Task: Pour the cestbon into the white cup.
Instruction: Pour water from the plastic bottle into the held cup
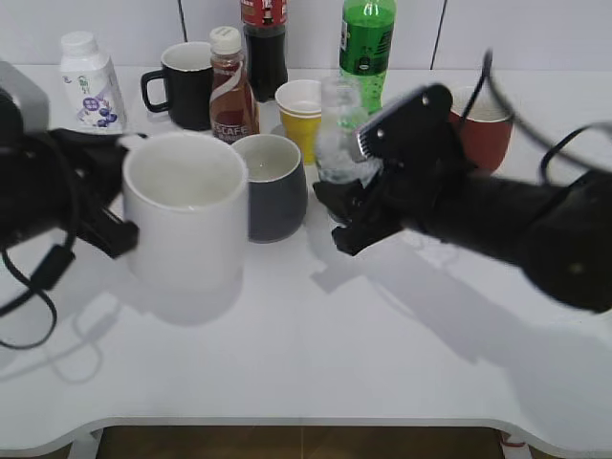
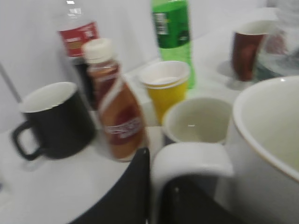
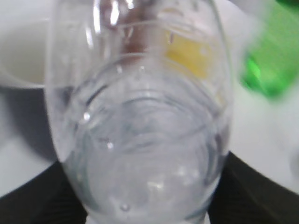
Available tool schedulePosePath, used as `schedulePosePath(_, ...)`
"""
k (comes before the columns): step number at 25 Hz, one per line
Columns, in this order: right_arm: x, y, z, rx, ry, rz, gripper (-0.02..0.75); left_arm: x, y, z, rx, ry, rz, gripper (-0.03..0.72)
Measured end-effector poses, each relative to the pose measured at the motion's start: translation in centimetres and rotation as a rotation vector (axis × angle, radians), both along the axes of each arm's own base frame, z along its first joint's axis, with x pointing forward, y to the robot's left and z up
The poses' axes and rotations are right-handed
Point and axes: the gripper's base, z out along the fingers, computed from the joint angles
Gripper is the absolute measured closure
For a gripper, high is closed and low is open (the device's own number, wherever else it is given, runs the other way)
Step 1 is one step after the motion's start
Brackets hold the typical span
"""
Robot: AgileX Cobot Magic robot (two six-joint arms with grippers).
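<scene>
Right pincer (image 1: 342, 212) clamped on the cestbon (image 1: 340, 129), left pincer (image 1: 113, 225) holding the white cup (image 1: 185, 208) by its handle: bottle to the right of the cup, both near the middle of the table (image 1: 316, 344).

The right arm's pincer grips the clear bottle low on its body, and the bottle stands upright, long axis vertical and its open neck up. In the right wrist view the cestbon (image 3: 140, 116) fills the frame between the dark jaws. The white cup sits to the bottle's left, mouth up, with the grey mug (image 1: 273, 185) between them. In the left wrist view the cup's handle (image 2: 191, 161) lies in the left pincer, though how tightly the fingers close on it is hard to tell. Judging from this, the pour calls for carrying the bottle leftward over the grey mug and tipping its neck toward the cup's rim.
</scene>
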Motion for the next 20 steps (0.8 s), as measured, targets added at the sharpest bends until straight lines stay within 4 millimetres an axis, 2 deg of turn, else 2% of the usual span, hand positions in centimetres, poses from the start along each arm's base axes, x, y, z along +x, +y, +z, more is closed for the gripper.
schedulePosePath(7, -0.5, 0.0, 6.1, -0.261, -0.193, 0.14, 0.269, -1.5, -2.2, -0.4, 0.033, 0.056, -0.094, 0.657)
schedulePosePath(10, -0.2, 0.1, 7.8, -0.382, -0.286, 0.182, 0.269, -1.9, -2.9, -0.5, 0.034, 0.061, -0.126, 0.657)
schedulePosePath(14, -0.1, 0.9, 8.7, -0.516, -0.376, 0.253, 0.269, -2.3, -3.9, -0.3, 0.025, 0.085, -0.158, 0.657)
schedulePosePath(20, -0.7, 2.1, 9.2, -0.701, -0.547, 0.372, 0.269, -1.4, -4.4, 1.0, -0.023, 0.119, -0.12, 0.657)
